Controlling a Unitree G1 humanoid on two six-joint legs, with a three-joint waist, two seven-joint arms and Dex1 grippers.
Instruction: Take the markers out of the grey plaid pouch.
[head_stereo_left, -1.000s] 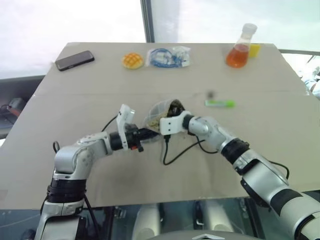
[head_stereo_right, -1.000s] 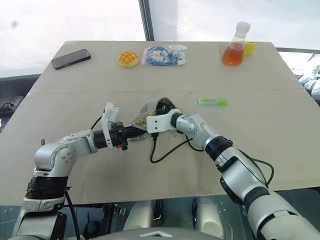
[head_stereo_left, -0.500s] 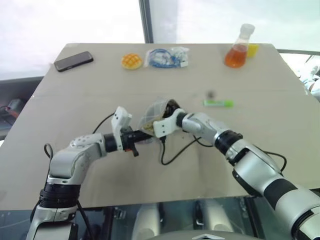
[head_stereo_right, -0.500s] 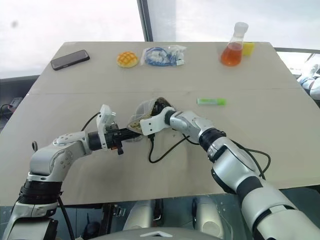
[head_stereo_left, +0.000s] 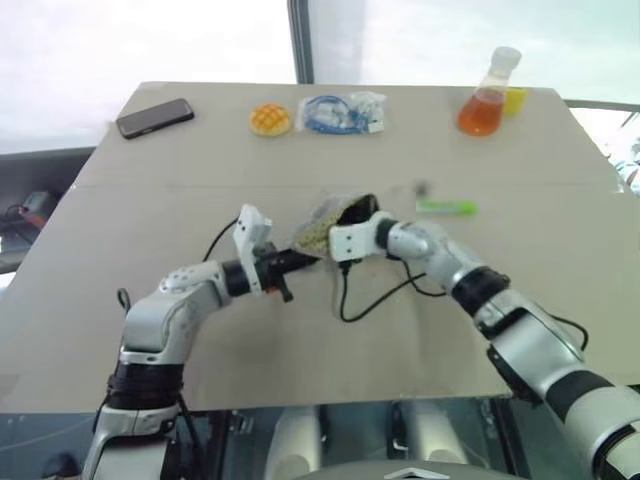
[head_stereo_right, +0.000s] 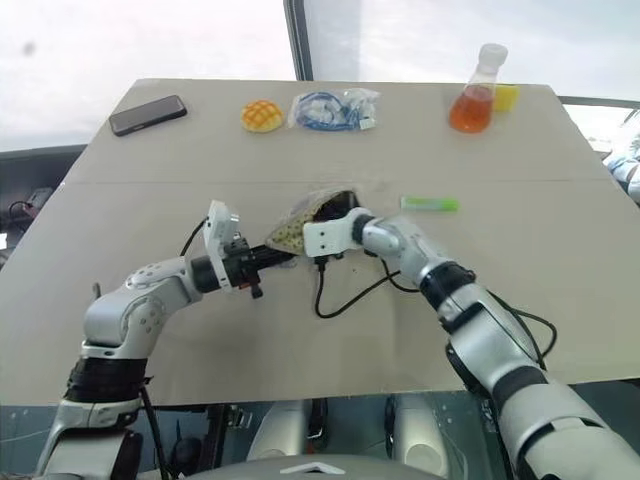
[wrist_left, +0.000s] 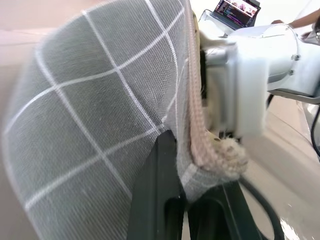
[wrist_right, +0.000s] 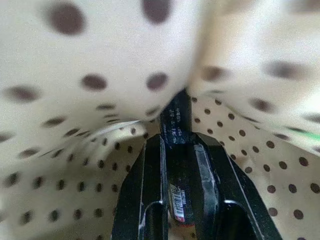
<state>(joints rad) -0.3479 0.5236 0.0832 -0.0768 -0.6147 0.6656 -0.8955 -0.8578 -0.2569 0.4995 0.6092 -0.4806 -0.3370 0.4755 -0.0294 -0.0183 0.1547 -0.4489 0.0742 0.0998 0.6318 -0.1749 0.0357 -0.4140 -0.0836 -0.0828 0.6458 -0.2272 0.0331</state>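
- Black smartphone (head_stereo_left: 155, 117) lay flat at the far left corner of the beige tabletop (head_stereo_left: 200, 350).
- Round yellow-orange bun-shaped object (head_stereo_left: 268, 119) sat to its right, just beside a clear plastic bag with coiled blue cable (head_stereo_left: 342, 112).
- Left gripper (wrist_left: 192, 210), two black fingers, was clenched on the edge of the grey plaid fabric pouch (head_stereo_left: 322, 226) at its zip seam; the pouch was held up off the table mid-table, mouth turned toward the right arm.
- Right gripper (wrist_right: 181, 175) was inside the pouch, against the cream dotted lining. Its black fingers (wrist_right: 152, 185) were closed around the slim black marker (wrist_right: 176, 125), which stood between them with a printed label facing the wrist camera.
- Black cable (head_stereo_left: 375, 300) looped on the table below the right wrist.
- Stubby light-green highlighter (head_stereo_left: 444, 208) lay flat on the table, right of the pouch and apart from it.
- Clear conical flask with orange liquid (head_stereo_left: 486, 95) stood upright at the far right, a small yellow block (head_stereo_left: 512, 99) just beside it.
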